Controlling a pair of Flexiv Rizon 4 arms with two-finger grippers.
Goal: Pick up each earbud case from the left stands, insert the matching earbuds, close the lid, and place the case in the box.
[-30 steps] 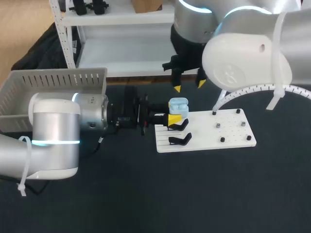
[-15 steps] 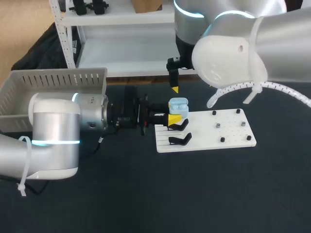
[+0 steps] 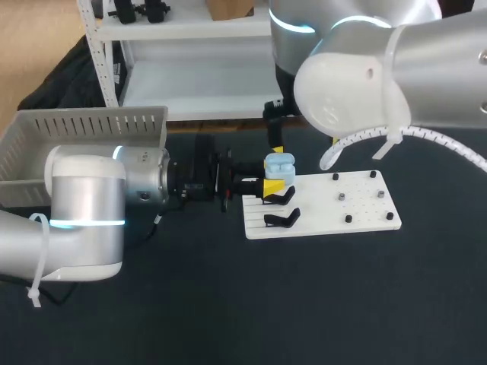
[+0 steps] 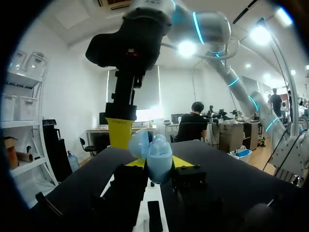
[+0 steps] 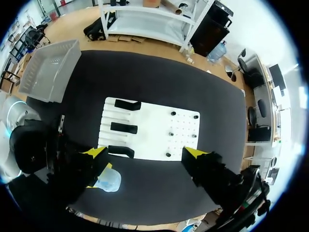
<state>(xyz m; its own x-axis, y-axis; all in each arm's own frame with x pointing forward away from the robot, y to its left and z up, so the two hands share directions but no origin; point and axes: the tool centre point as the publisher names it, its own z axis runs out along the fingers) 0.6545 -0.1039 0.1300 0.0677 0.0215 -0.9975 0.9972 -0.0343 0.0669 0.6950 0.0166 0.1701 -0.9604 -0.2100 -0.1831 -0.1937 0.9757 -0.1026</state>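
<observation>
A light-blue earbud case (image 3: 279,166) is held just above the left end of the white board (image 3: 358,205). My left gripper (image 3: 272,185), coming in level from the left, is shut on it. In the left wrist view the case (image 4: 154,155) sits between the yellow tips and its lid looks raised. My right gripper (image 5: 145,153) hangs over the board, pointing down and wide open. One of its fingertips (image 3: 277,150) is right behind the case and shows beside it in the left wrist view too (image 4: 119,132). From the right wrist the case (image 5: 109,180) lies next to one finger.
Black stands (image 3: 280,219) sit on the board's left part, with small black pegs (image 3: 348,218) on its right part. A grey slatted basket (image 3: 84,125) stands at the table's back left. Dark tabletop lies in front of the board.
My right gripper has opened wider, turned and come down closer to the case, and both its yellow tips now show from above. The left arm and the case have stayed put.
</observation>
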